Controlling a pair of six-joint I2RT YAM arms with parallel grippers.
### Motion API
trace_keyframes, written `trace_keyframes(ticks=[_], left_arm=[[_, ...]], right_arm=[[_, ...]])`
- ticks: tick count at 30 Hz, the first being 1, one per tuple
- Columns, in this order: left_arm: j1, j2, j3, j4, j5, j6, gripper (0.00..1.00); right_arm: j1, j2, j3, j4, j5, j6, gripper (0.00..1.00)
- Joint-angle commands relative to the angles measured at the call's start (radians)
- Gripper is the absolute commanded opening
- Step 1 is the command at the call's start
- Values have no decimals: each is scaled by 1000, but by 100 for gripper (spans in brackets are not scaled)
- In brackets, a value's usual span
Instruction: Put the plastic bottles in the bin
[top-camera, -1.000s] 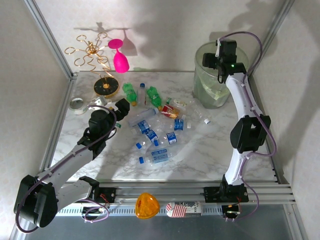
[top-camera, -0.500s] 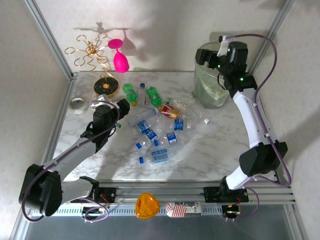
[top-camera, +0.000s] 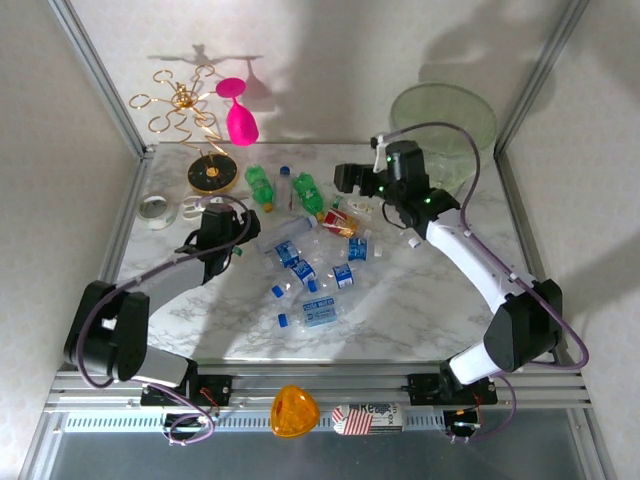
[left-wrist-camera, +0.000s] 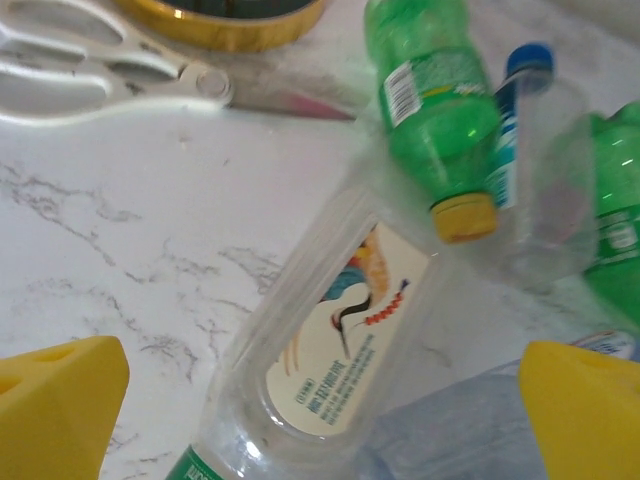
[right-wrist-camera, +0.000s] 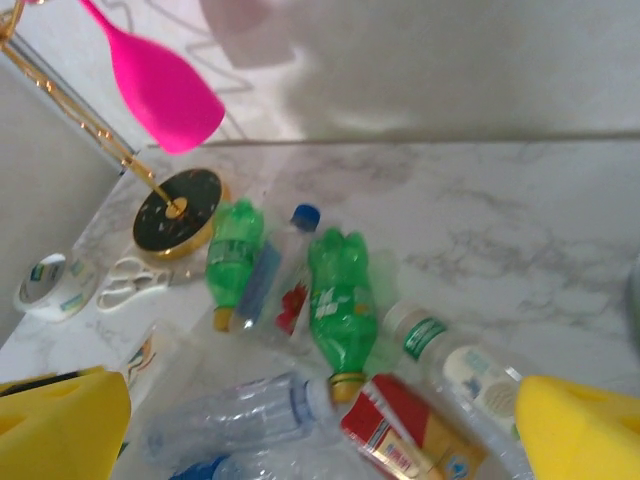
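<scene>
One clear bottle (left-wrist-camera: 340, 330) lies between the left tool's (left-wrist-camera: 320, 400) wide-spread fingers (left-wrist-camera: 60, 400).

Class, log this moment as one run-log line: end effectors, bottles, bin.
left end effector: open over clear bird-label bottle | right end effector: open, empty, above plastic bottles | plastic bottles: scattered on table | bin: far right corner

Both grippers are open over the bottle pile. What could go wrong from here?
1. The left gripper straddles the crane-label clear bottle, which is crowded by a green bottle. Closing may roll it away or shove the neighbour.
2. The right gripper hangs over the red-labelled bottle, which lies right beside a second green bottle. It could pinch both.
3. Both grippers aim at the same cluster and might collide.
</scene>
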Motion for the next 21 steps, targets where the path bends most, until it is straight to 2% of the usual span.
trace_keyframes(ticks=[1, 12, 21], left_arm=[[11, 56, 55, -22, 34, 32, 100], [16, 201, 131, -80, 21, 45, 98], [26, 264, 171, -102, -21, 40, 98]], right_arm=[[40, -21, -41, 62, 43, 56, 99], [85, 43, -73, 63, 120, 60, 99], [86, 40, -104, 87, 110, 14, 99]])
